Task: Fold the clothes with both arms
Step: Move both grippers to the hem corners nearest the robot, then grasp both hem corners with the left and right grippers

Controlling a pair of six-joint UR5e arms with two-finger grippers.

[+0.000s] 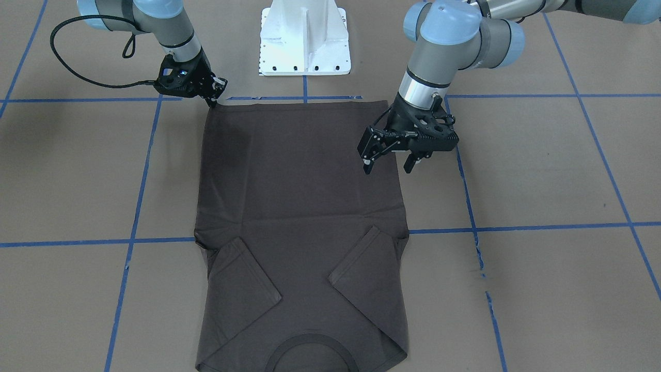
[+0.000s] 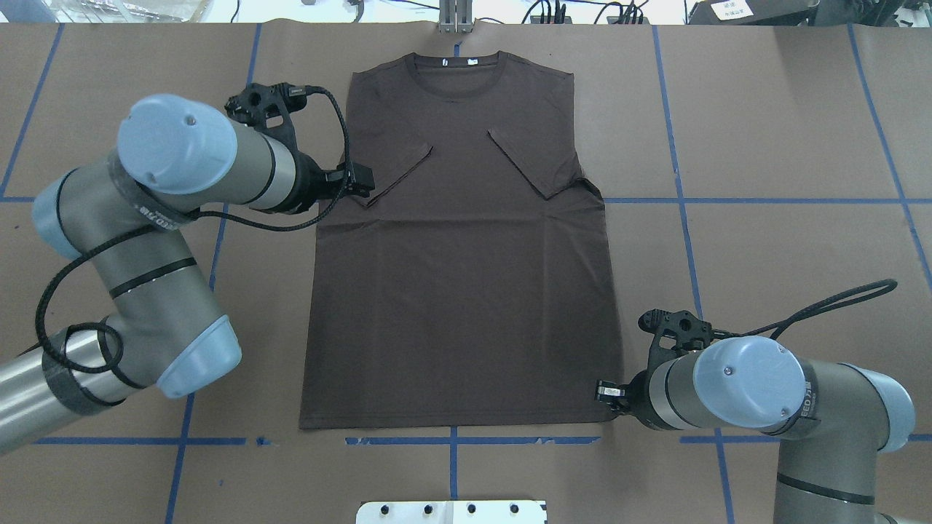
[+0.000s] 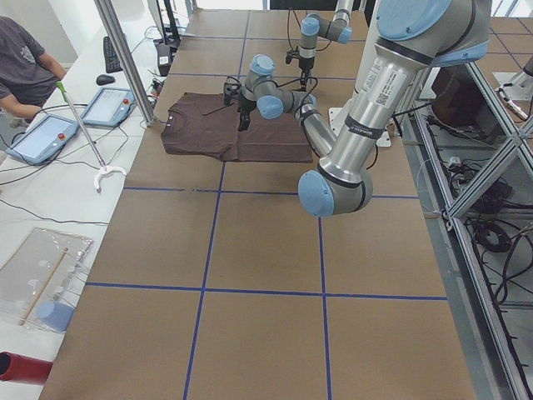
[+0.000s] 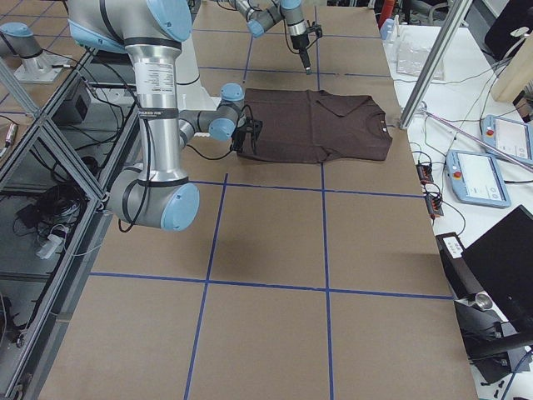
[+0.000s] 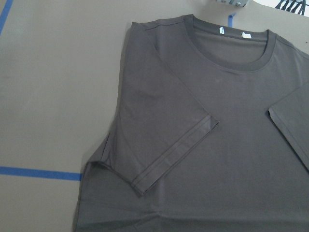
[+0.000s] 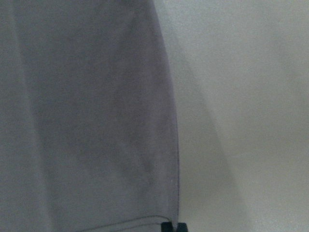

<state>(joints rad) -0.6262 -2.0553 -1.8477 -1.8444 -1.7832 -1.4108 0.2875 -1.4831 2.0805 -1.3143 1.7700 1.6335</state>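
Note:
The dark brown-grey T-shirt [image 1: 299,206] lies flat on the table, collar away from me and both sleeves folded inward over the chest [image 2: 459,291]. My left gripper [image 1: 389,164] is open and empty, hovering over the shirt's side edge below the folded sleeve [image 2: 360,182]. The left wrist view shows that sleeve and the collar [image 5: 217,145]; no fingers show there. My right gripper [image 1: 213,102] is down at the hem corner nearest my base [image 2: 604,393]. Its fingertips [image 6: 166,226] sit together on that corner of the cloth [image 6: 96,121].
The white base pedestal [image 1: 304,41] stands just behind the hem. Blue tape lines [image 1: 542,226] grid the brown table. A metal post [image 2: 455,18] stands beyond the collar. In the exterior left view, a seated operator [image 3: 25,67] and tablets [image 3: 108,104] are off the far side.

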